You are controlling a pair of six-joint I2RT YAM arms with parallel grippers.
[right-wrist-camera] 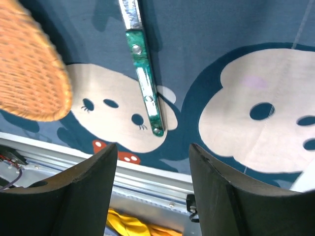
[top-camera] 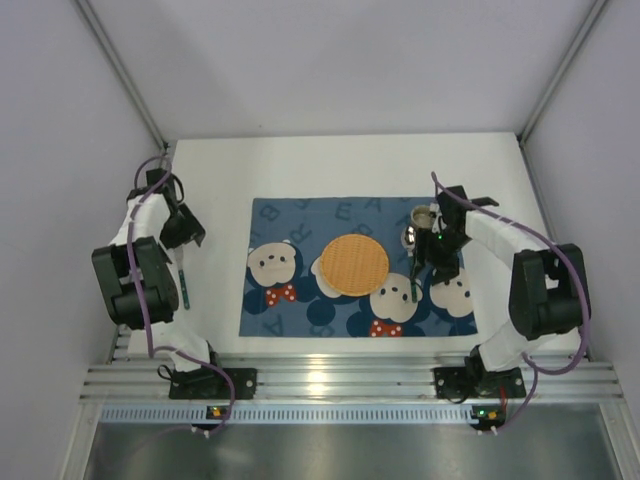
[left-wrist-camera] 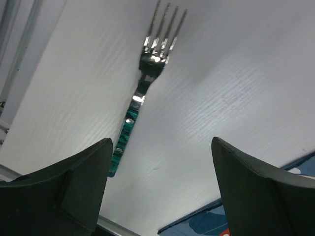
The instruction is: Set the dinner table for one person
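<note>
Left of the blue bear-printed placemat, my left tool hangs wide open and empty above the fork. The fork lies flat on the white counter, which spreads under and all around the placemat. I judge the counter hard and slick, and the fork light, stiff and thin, so it will likely skate. I would pinch it across the green handle, low and square. At the placemat's middle sits a round orange woven mat. Just right of that mat, on the placemat, lies a green-handled utensil. My right tool is spread open over its handle end, gripping nothing. It looks just as light and flat, so the handle is my hold.
</note>
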